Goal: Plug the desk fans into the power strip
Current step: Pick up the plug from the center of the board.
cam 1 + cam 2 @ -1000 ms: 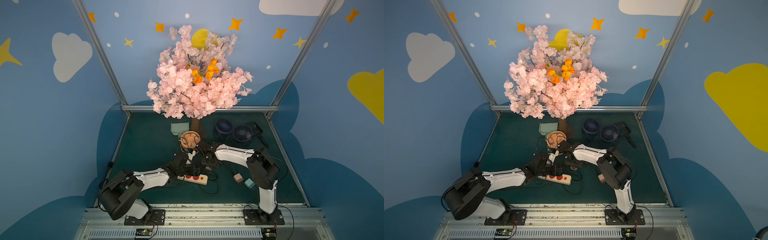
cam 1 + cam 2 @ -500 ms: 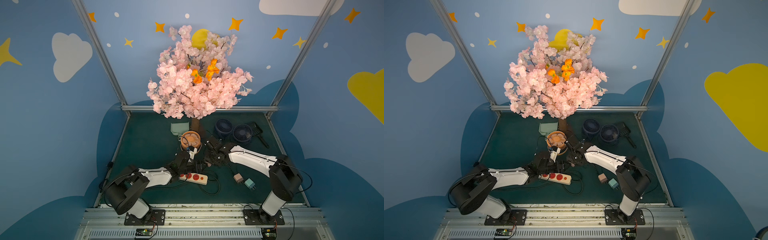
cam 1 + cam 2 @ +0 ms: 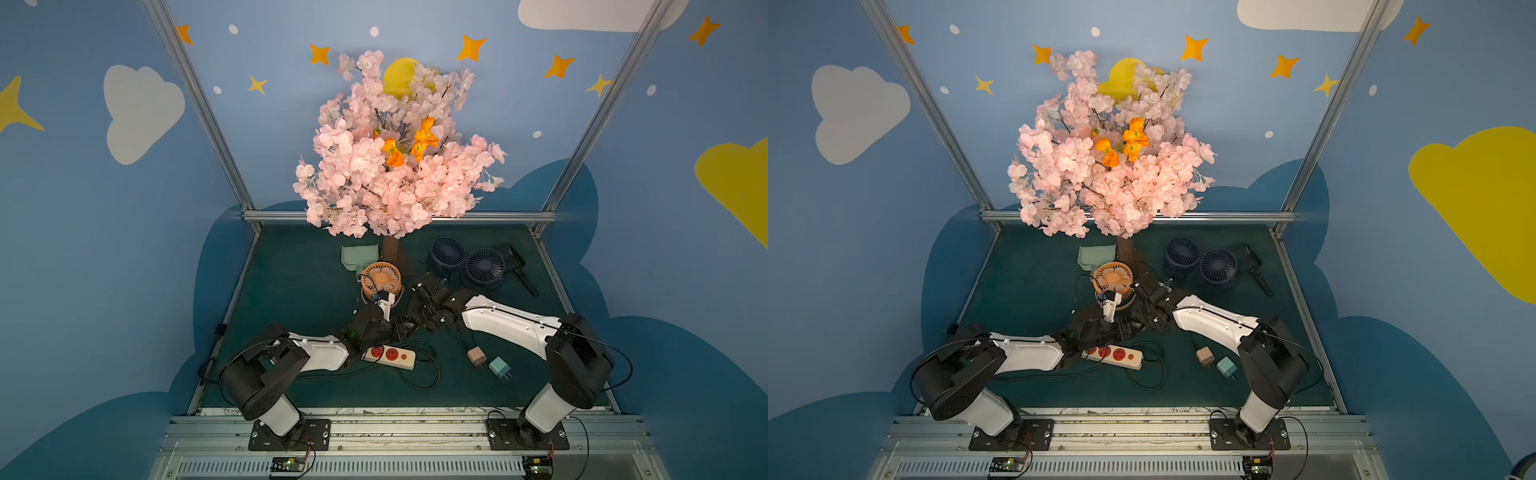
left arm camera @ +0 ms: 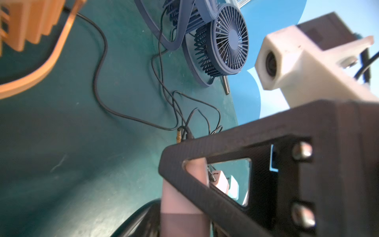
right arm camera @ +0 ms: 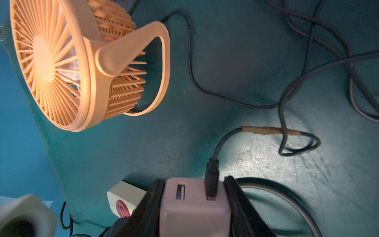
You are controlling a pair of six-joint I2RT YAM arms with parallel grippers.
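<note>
The orange desk fan stands mid-mat, and its black cable runs to a pink adapter. My right gripper is shut on that adapter's sides, a little above the mat. The left gripper meets it from the other side, its dark fingers closed against the same adapter. Just in front of them lies the cream power strip with red sockets. My left arm covers one end of it.
Two dark blue fans and a black scoop stand at the back right. A green scoop and the blossom tree's trunk are behind the orange fan. Two loose adapters lie right of the strip, with black cables looping nearby.
My left gripper's jaws have narrowed onto the pink adapter. The right arm's elbow has swung out to the right while its gripper kept hold of the adapter.
</note>
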